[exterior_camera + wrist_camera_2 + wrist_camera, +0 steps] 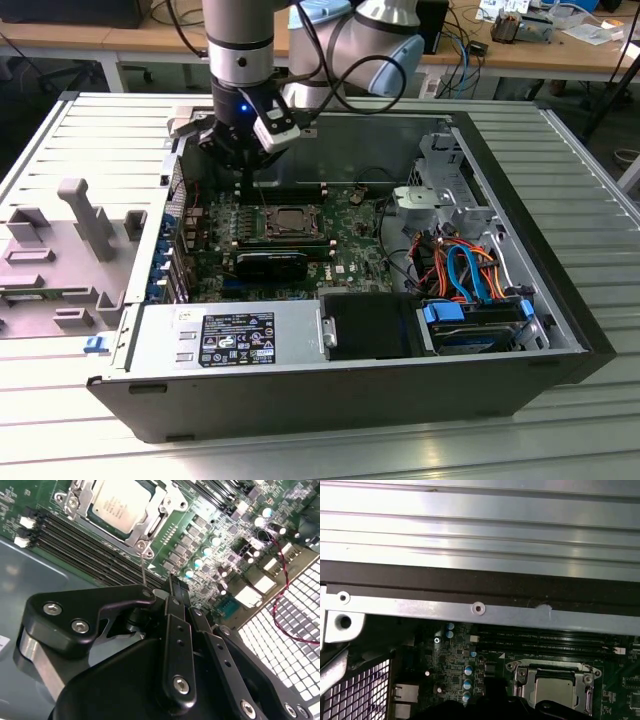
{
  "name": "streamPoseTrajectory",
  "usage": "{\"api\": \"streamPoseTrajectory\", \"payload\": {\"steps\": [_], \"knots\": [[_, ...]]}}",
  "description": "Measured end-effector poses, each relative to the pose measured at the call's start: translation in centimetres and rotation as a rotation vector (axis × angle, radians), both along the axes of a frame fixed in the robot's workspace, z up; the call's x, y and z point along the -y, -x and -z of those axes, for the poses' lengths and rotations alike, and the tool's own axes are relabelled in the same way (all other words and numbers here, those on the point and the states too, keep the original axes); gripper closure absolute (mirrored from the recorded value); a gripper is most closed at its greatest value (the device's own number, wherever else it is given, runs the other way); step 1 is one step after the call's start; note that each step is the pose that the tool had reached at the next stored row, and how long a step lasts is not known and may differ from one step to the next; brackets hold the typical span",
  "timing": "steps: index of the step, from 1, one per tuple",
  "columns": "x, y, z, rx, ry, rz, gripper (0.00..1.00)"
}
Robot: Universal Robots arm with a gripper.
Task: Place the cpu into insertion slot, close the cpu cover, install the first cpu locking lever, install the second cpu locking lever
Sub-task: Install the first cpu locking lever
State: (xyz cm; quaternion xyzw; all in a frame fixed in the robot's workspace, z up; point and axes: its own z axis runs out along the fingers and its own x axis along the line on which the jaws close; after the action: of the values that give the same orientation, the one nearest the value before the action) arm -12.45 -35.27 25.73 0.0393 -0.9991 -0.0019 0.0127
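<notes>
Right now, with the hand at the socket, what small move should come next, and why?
Probably press the raised locking lever down toward the motherboard. The cpu is seated, the cpu cover lies closed over it, and the lever's free end meets the hand.

Standing here I can read nothing: the black label (238,338) on the power supply (297,340) and the cpu (120,502) top carry print too small to make out.

Computer case (350,400), power supply (225,340), blue cables (460,275)
</notes>
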Motion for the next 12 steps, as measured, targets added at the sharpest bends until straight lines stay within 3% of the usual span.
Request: {"api": "streamPoseTrajectory", "payload": {"steps": [12], "knots": [[-0.05,-1.5,0.00,-0.0036,0.0000,-0.003,0.89]]}}
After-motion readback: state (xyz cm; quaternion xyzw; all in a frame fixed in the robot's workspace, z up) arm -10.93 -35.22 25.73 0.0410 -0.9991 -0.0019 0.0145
